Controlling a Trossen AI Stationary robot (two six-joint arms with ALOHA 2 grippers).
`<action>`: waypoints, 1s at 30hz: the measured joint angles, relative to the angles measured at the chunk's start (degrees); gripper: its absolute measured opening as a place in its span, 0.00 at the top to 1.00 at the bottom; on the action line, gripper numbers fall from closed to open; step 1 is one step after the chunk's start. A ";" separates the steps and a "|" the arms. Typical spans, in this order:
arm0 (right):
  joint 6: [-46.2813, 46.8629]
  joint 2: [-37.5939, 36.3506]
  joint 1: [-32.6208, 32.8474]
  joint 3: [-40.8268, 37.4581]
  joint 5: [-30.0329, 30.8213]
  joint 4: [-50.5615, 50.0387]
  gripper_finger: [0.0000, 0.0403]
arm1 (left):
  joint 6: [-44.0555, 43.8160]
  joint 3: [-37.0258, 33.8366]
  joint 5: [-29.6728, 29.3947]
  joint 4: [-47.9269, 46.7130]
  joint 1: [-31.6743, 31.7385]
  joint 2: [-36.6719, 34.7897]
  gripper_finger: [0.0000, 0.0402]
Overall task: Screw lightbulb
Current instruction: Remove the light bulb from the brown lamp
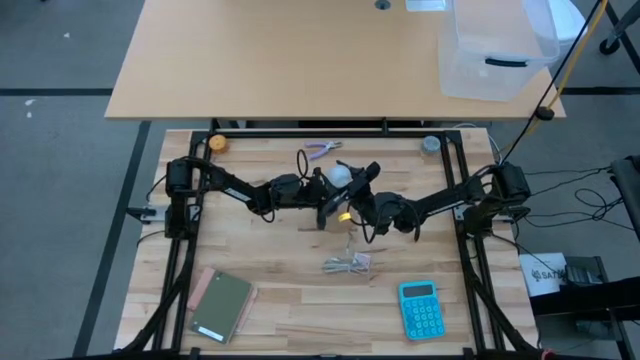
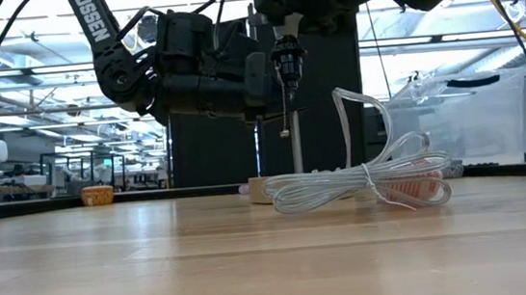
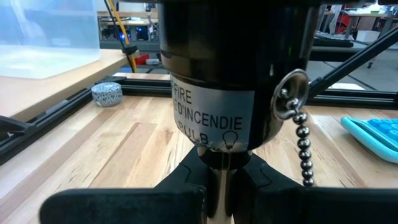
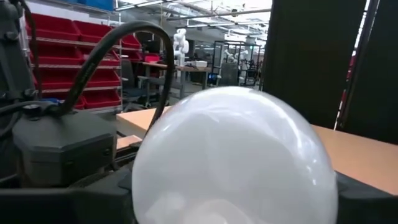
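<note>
Up close, the whitish, glossy lightbulb (image 4: 233, 158) sits between the right hand's (image 1: 345, 185) spread fingers.

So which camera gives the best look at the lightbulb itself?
The right wrist view: the lightbulb fills the picture as a whitish dome. The high view shows it only as a small pale ball between the two arms. The low and left wrist views don't show it.

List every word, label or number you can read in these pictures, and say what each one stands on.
"FIRE", "D'INCENDIE" and "ULB", cut off: white label on the black socket, left wrist view.
"OSSEN", cut off: robot arm, low view.
Calculator keys and the bag beside the table: too small to read.
</note>
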 joint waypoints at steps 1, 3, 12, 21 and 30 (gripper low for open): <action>-0.48 0.00 0.00 0.00 -0.15 0.00 0.41 | 0.00 0.00 0.00 0.00 0.00 0.00 0.92; -1.62 -0.02 0.00 0.00 -1.33 -0.04 0.42 | 0.04 0.00 0.00 0.00 0.00 0.00 0.92; -4.98 -0.39 -0.30 0.00 -6.05 -1.94 0.38 | 0.60 -0.10 1.72 -0.06 0.03 0.00 0.92; -4.21 -3.23 -2.77 0.04 -15.47 -9.93 0.38 | 1.68 -0.09 7.57 -0.69 0.22 -0.06 0.92; -4.70 -7.14 -7.07 0.04 -31.35 -19.43 0.38 | 2.48 0.09 11.75 -1.01 0.26 -0.07 0.92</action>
